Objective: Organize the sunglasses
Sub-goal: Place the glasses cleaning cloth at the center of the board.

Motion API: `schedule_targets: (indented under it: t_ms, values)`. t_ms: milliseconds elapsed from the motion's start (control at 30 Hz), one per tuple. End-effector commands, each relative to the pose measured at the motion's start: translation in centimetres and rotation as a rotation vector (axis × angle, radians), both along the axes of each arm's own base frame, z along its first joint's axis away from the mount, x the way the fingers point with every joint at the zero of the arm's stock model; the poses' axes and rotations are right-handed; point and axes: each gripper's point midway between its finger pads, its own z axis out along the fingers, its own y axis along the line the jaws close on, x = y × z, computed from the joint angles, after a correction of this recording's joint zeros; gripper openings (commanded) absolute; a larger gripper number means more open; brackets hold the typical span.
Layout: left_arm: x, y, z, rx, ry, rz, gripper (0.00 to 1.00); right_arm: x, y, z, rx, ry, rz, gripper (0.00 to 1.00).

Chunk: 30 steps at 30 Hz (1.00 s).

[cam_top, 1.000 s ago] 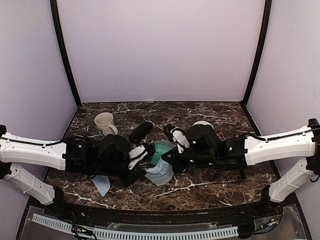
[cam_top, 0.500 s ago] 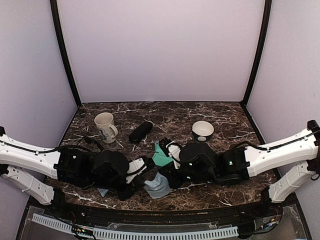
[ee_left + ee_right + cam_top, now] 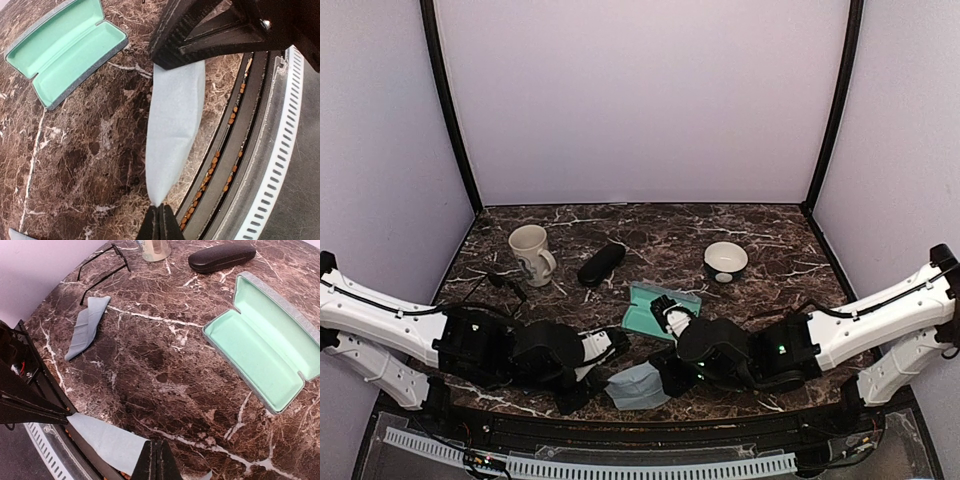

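Observation:
One pair of sunglasses, thin and dark-framed, lies on the marble far from both grippers, near the mug; from above the sunglasses show just beyond my left arm. A pale blue-grey cloth is stretched between the two grippers at the table's near edge. My left gripper is shut on one corner of the cloth. My right gripper is shut on the cloth's opposite end. A blue-grey case lies open, its mint lining bare.
A shut black oblong case and a cream mug stand at the back left, a white bowl at the back right. A second folded cloth lies near the sunglasses. A slotted rail runs along the table's near edge.
Both arms have drawn back toward the near edge, carrying the cloth with them and lowering it. The open case and the bowl, covered before, now show.

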Motion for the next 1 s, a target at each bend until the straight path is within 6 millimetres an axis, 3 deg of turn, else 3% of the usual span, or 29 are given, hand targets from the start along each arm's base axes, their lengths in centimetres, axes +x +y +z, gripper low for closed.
schedule_targets:
  t_ms: [0, 500, 967]
  values:
    - [1.1, 0.9, -1.1, 0.060, -0.041, 0.049, 0.00, 0.9, 0.0, -0.6, -0.043, -0.007, -0.083, 0.00]
    - [6.1, 1.5, -2.5, 0.074, -0.056, 0.154, 0.00, 4.9, 1.0, -4.0, -0.085, 0.056, -0.093, 0.00]
    - [7.6, 1.5, -4.3, 0.125, -0.046, 0.172, 0.00, 7.2, 1.8, -6.0, -0.113, 0.095, -0.063, 0.00]
